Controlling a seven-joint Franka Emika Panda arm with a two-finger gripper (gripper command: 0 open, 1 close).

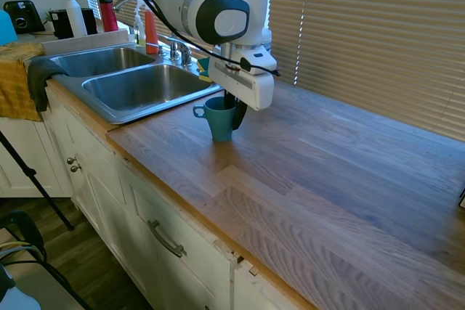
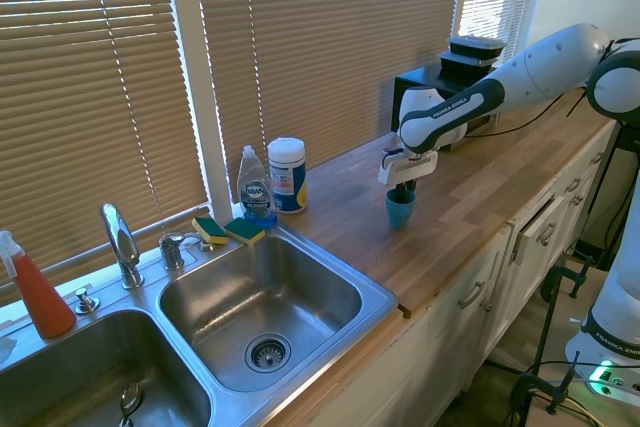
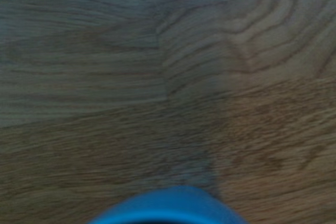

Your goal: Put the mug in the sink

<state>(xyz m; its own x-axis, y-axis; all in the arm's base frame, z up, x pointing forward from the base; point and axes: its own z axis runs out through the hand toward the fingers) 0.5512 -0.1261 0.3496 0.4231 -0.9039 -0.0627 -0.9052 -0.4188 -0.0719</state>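
So the landmark here is the sink (image 2: 215, 332), a double-basin stainless steel one with a raised rim, shiny and a bit scuffed, set into a wood plank countertop (image 2: 470, 197) with clear grain lines.

Going left to right in the second exterior view: a red-orange spray bottle (image 2: 35, 292) sits behind the sink's far basin, then the curved chrome faucet (image 2: 120, 242) stands on the back rim. Two teal-and-yellow sponges (image 2: 228, 230) lie at the back corner of the nearer basin, with a clear dish soap bottle (image 2: 257, 187) and a white round canister (image 2: 287, 174) just past that corner, against the blinds (image 2: 330, 47).

The mug (image 2: 400, 208) is upright on the countertop, off to the side of the sink and clear of its rim. It's small, plain teal, tapering a little toward the base, with its loop handle pointing back toward the sink in the first exterior view. Nothing sits between it and the nearer basin, just bare wood.

The white arm reaches in from the far end of the counter, wrist pointing straight down over the mug. The gripper (image 1: 234, 109) dips into the mug's mouth, with the dark fingers looking narrow at the rim. I honestly can't tell if they're actually pinching the wall. The wrist view just shows blurry wood grain and a blue-teal curve of mug rim.
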